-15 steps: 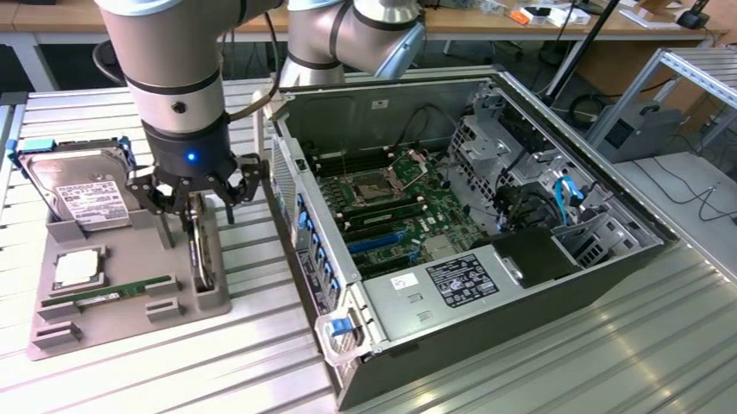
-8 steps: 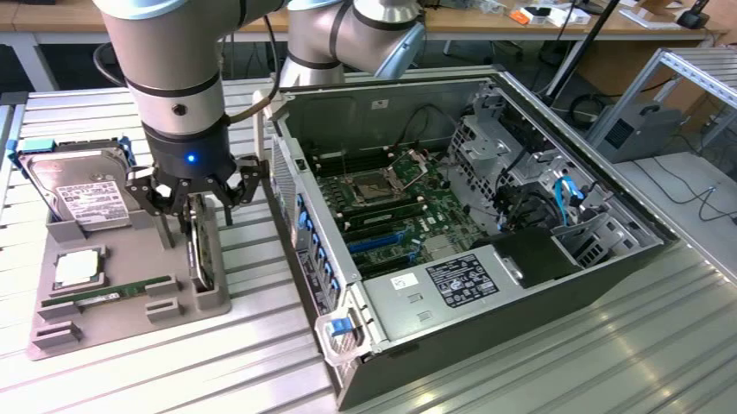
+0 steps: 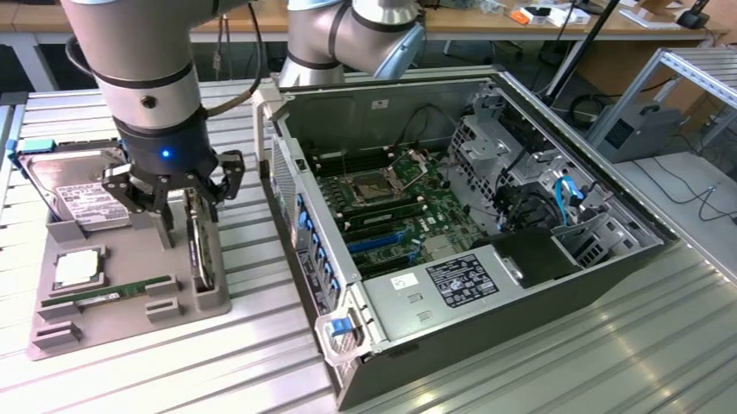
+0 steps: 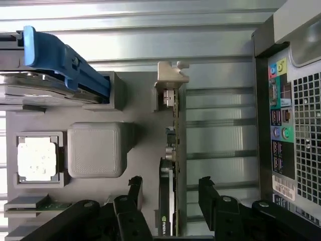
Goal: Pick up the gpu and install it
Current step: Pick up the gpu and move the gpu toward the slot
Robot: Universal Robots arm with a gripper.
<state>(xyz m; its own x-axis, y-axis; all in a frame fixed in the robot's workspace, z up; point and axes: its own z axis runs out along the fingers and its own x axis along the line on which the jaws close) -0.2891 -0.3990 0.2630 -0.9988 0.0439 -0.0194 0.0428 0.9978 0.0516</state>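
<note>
A ribbed metal counter (image 3: 230, 371) is carrying everything in the exterior view, and an open computer case (image 3: 345, 112) is lying on its side across the centre and right of that frame, with its motherboard (image 3: 392, 198) facing up. The grey robot arm (image 3: 138, 69) is reaching down from the upper left of the exterior view. Below it, a grey parts tray (image 3: 116, 321) is resting on the counter at the exterior view's left, just beside the case. The gpu (image 3: 203, 250) is standing on edge in a slot along the tray's side nearest the case, not yet lifted. A hard drive (image 3: 81, 194) with a white label is sitting at the tray's far end, toward the upper left of the frame. The pincer (image 4: 169, 182) is hanging wide open over the gpu, one black finger on each side of the card's upper edge, with a gap showing between each finger and the card. A square processor chip (image 3: 78, 269) and a narrow green memory stick (image 3: 110, 293) are lying in their own tray pockets at the lower left
</note>
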